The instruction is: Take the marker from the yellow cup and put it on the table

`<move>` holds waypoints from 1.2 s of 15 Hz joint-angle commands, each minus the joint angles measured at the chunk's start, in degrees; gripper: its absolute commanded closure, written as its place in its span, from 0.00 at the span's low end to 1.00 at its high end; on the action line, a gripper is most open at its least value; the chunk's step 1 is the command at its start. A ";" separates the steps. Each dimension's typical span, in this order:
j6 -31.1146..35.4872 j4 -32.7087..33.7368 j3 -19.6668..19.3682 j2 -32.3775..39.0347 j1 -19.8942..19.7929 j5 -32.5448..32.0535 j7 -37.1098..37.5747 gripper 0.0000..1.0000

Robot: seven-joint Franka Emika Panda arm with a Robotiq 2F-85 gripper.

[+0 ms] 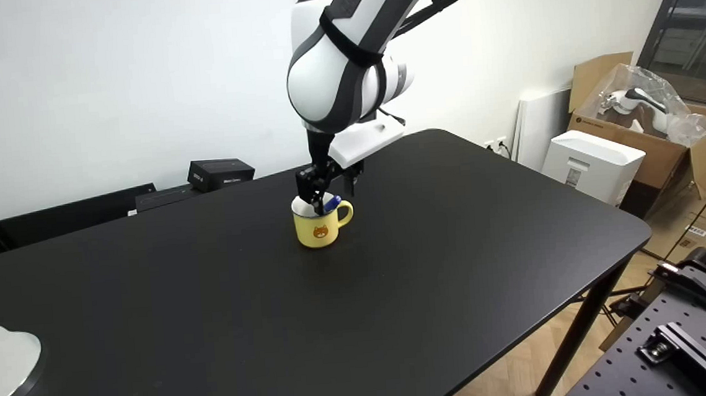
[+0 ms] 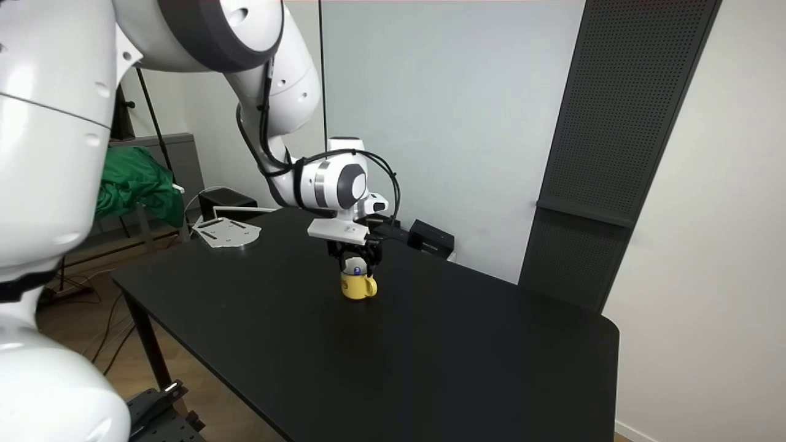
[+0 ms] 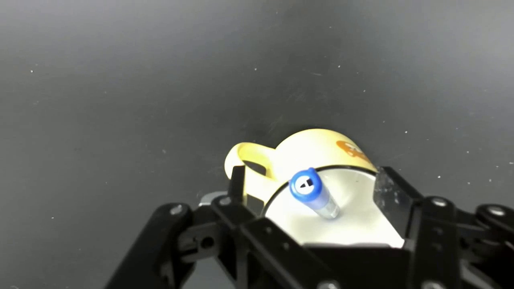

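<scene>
Finding marker (image 3: 314, 194) leaning inside yellow cup (image 3: 309, 150), blue end up, toward handle (image 3: 253, 151) | see cup upright on black table (image 1: 211, 307) in both exterior views | read gripper (image 3: 314, 186) at cup mouth, fingers (image 3: 387, 196) apart, with marker between in wrist view | note pale metal plate (image 2: 227, 233) at table edge, open cardboard box (image 1: 653, 143) beyond.

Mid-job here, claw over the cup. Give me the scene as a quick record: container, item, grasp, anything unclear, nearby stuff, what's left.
container: yellow cup, upright on the table
item: marker, tilted inside the yellow cup, blue end up, toward the handle side
grasp: none yet; claw open, gaps either side of the marker in the wrist view
unclear: whether the claw dips below the rim
nearby: black box, by the table's edge
left: grip the marker, lift it out, lay it on the table
</scene>
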 commanded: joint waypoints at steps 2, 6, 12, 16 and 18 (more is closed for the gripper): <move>-0.26 1.02 0.83 0.61 -0.68 1.60 -1.77 0.55; 0.07 0.90 1.14 0.06 -0.83 2.40 -2.59 0.82; 0.15 0.52 1.61 -0.74 -1.28 3.69 -4.35 0.95; 0.39 -0.68 1.94 -3.52 -1.05 3.39 -5.12 0.95; 0.64 -1.78 2.10 -5.97 -0.68 2.92 -5.20 0.95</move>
